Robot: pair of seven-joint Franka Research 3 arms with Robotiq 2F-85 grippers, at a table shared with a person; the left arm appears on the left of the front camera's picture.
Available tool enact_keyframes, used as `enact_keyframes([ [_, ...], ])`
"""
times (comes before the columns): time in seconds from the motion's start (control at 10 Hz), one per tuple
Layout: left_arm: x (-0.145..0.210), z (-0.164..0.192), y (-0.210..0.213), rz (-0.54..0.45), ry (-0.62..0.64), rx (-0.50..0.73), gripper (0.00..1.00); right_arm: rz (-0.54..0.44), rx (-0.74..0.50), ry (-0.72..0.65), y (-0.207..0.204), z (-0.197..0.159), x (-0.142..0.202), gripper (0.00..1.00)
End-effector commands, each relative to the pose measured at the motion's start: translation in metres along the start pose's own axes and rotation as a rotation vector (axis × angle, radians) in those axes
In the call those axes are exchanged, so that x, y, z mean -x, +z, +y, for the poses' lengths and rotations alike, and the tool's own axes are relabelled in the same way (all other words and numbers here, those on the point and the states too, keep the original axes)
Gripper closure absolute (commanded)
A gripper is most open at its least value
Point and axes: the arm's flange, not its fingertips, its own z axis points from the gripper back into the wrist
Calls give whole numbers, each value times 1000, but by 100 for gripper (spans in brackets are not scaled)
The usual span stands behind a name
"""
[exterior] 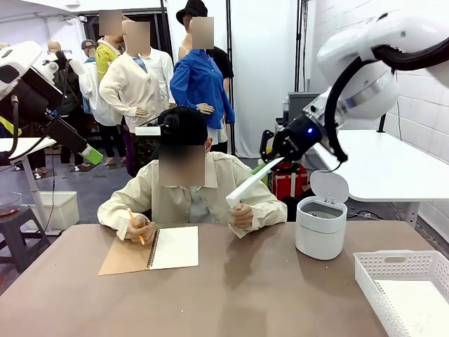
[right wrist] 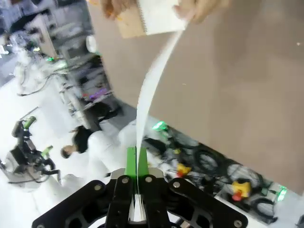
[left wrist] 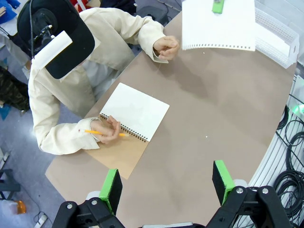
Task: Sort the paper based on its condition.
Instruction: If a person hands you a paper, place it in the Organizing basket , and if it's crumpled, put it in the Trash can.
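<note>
I found the right gripper [exterior: 268, 166] clamped on a white sheet [exterior: 251, 181], held aloft above the person's fist [exterior: 242, 215]. The left gripper [left wrist: 166, 184] stood wide, empty. No legible print anywhere.

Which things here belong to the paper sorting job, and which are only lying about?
Belong:
- paper sheet in right gripper
- white basket
- white bin

Lying about:
- spiral notebook
- pencil
</note>
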Motion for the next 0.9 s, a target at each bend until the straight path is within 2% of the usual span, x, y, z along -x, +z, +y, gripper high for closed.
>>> enact_keyframes([
  [0.0,0,1,1,-2,0,2,0,-72,197,158,33,16,25,100],
  [0.2,0,1,1,-2,0,2,0,-110,331,323,65,29,52,100],
  [0.4,0,1,1,-2,0,2,0,-200,433,397,98,27,71,100],
  [0.6,0,1,1,-2,0,2,0,-308,579,504,121,9,89,100],
  [0.8,0,1,1,-2,0,2,0,-347,671,563,136,-15,112,100],
])
